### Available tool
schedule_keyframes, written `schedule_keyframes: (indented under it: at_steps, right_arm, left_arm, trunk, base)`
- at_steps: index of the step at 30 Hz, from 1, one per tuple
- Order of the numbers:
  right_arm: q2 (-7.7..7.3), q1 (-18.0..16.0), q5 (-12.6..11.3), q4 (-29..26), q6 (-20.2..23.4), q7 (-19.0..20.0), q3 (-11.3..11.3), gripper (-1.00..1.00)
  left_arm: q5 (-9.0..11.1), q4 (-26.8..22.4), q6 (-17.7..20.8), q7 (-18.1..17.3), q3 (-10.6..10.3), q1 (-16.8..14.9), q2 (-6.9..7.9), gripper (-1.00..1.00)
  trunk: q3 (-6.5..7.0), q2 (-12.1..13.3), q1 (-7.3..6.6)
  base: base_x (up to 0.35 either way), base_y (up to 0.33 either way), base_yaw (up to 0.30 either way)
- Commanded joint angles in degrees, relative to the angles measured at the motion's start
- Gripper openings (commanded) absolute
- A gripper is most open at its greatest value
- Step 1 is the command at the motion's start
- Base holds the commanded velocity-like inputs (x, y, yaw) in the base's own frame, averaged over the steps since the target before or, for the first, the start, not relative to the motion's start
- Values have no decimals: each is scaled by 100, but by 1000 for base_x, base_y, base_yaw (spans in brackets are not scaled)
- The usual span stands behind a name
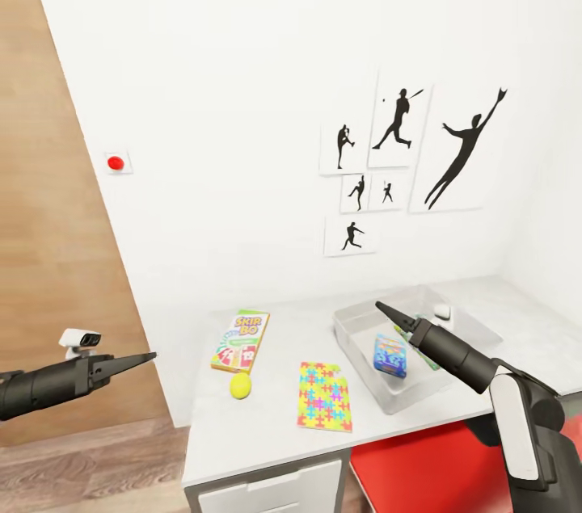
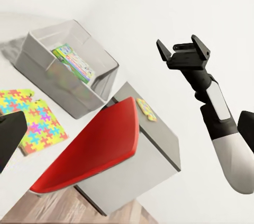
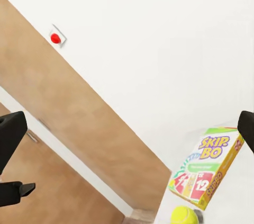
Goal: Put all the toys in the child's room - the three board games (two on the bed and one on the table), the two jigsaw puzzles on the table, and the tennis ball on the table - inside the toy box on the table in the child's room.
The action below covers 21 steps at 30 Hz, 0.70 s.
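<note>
On the pale table point(image 1: 267, 432) lie the SKIP-BO board game point(image 1: 240, 339), the tennis ball point(image 1: 241, 384) just in front of it, and a jigsaw puzzle point(image 1: 325, 395). The grey toy box point(image 1: 361, 345) stands to the right, holding the small blue board game point(image 1: 390, 355). The left wrist view shows the green-edged one point(image 2: 74, 62) in the toy box point(image 2: 79, 97) and a second jigsaw puzzle point(image 2: 146, 109) on a grey top past it. My right gripper point(image 1: 390, 313) hovers open and empty over the box. My left gripper point(image 1: 133, 361) hangs open off the table's left end.
A red chair point(image 1: 420, 464) is tucked under the table below the toy box. White drawer fronts point(image 1: 267, 489) face me. A red wall button point(image 1: 117, 163) sits left of the black sports pictures point(image 1: 404, 166). A wood door panel point(image 1: 48, 214) fills the left.
</note>
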Motion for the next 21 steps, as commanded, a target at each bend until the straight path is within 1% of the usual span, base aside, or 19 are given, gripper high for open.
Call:
schedule_keyframes:
  at_steps: [1,3,9,18,21]
  right_arm:
    - [0,-5,-4,-1,30,11,-3,100]
    - [-1,-6,-4,-1,32,-16,-2,100]
    - [0,-8,-14,-1,38,-294,10,100]
    - [7,-11,-18,-1,41,-513,29,100]
    - [3,-12,-22,-1,42,-561,69,100]
  left_arm:
    - [-3,3,61,-25,1,-1,1,100]
    - [-3,3,61,-25,-1,-1,1,100]
    - [-4,3,61,-25,-2,-1,1,100]
    - [-4,3,61,-25,0,-1,1,100]
    - [-4,3,61,-25,-1,-1,1,100]
  trunk:
    - [-4,-5,3]
    - [-4,-5,3]
    - [-4,-5,3]
    - [-4,-5,3]
    - [-4,-5,3]
  base:
    - [0,297,0]
    - [0,297,0]
    - [0,297,0]
    - [0,297,0]
    - [0,297,0]
